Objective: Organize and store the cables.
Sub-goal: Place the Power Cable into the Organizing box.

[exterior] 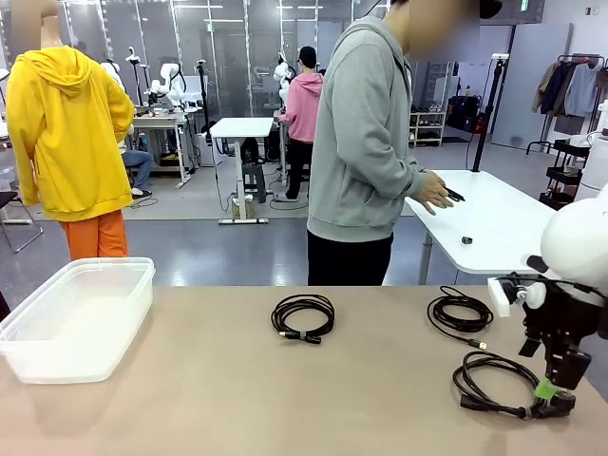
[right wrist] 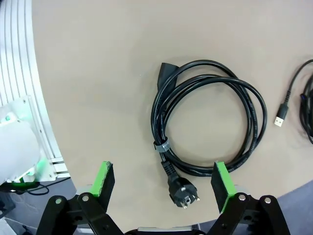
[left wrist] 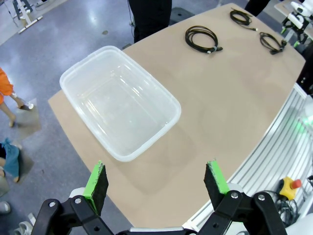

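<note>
Three coiled black cables lie on the tan table (exterior: 190, 399), and the coming move turns on the one farthest right. At the left end stands a clear bin (exterior: 76, 318) with nothing in it. The left gripper (left wrist: 156, 178) hangs high over the table's left edge and looks down at that bin (left wrist: 117, 103), its jaws spread wide and gripping nothing. From there all the cables sit well apart, toward the table's other end.

About mid-table rests the middle cable (exterior: 303, 317), a neat round loop with a small connector on its near side. Further right is the far-right cable (exterior: 460, 312), its small plug trailing toward the robot.

Nearest the robot's right corner lies the power cable (exterior: 499, 380). The right gripper (exterior: 556, 399) is poised over its right end, pointing straight down.

The right wrist view shows the relation that matters. The power cable (right wrist: 164, 147) sits directly below the right gripper (right wrist: 163, 180). Its tied bundle of strands and its round plug run up between the two wide-open fingers (right wrist: 103, 178), crosswise to the line along which they close. The rest of the loop bulges off toward one finger's side.

The right arm is plainly the nearer one. A short straight descent and a pinch across the tied bundle would probably take the coil. The bin would then lie the whole table away to the left.
</note>
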{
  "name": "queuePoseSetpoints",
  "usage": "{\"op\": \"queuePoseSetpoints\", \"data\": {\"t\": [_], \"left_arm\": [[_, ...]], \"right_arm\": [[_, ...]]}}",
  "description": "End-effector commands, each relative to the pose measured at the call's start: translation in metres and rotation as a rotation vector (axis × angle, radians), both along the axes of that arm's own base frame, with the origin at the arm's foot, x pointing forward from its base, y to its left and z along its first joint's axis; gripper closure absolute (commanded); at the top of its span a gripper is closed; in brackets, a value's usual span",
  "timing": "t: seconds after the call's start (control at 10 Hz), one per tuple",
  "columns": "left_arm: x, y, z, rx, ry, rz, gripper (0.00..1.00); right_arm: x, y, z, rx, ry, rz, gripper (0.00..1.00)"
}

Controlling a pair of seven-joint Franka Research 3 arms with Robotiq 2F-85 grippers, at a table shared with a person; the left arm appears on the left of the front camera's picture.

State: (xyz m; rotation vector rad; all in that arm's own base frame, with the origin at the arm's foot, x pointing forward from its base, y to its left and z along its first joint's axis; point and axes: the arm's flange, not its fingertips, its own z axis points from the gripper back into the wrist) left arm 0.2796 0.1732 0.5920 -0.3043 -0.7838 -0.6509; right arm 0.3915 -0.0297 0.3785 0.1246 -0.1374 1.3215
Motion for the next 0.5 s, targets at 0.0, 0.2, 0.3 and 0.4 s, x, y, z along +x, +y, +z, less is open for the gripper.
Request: {"op": "queuePoseSetpoints", "data": {"t": [0.0,0.2,0.3,0.4], "left_arm": [[0.0,0.001,0.002,-0.004,-0.002,0.001,0.0],[0.0,0.001,0.002,-0.004,-0.002,0.001,0.0],[0.0,0.001,0.002,-0.004,-0.002,0.001,0.0],[0.0,0.001,0.002,-0.004,-0.002,0.001,0.0]], "right_arm": [[-0.066,0.019,-0.047,-0.013,-0.017,-0.018,0.0],[-0.07,0.018,-0.06,-0.013,-0.01,-0.018,0.0],[-0.073,0.019,-0.068,-0.019,-0.006,-0.017,0.0],[-0.076,0.02,-0.078,-0.019,0.001,-0.01,0.0]]}}
